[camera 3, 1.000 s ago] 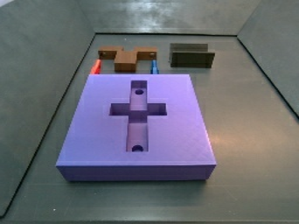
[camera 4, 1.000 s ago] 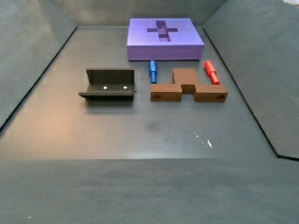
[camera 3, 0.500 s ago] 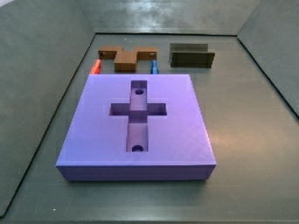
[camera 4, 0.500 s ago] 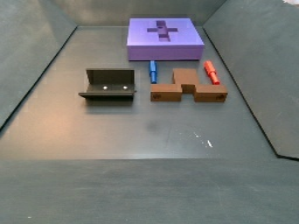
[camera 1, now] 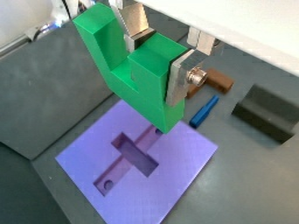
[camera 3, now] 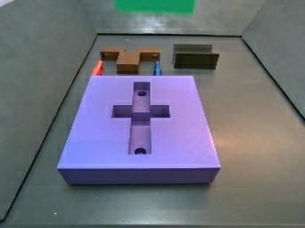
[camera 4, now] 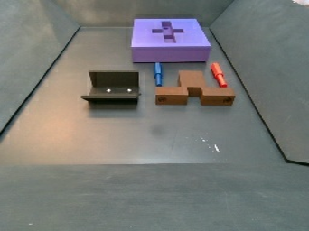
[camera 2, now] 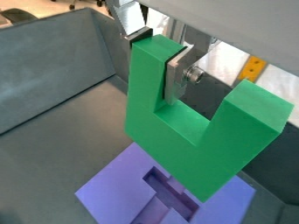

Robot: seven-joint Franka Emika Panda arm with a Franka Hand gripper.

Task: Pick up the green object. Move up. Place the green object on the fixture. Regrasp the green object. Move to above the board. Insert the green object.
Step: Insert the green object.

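Jaws of the gripper (camera 1: 155, 54) closed on one prong of the green object (camera 1: 131, 66), held well above the board (camera 1: 138, 158) (cross-shaped recess visible below). Fixture (camera 3: 197, 57) apart beyond the board, near brown T-shaped piece (camera 3: 128, 60).

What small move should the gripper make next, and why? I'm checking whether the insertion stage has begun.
Probably a slow descent toward the board. In both wrist views the gripper is shut on the green object, which hangs high above the board's cross-shaped recess. In a side view only the block's lower edge shows at the frame's top, so insertion hasn't started. Check alignment while lowering.
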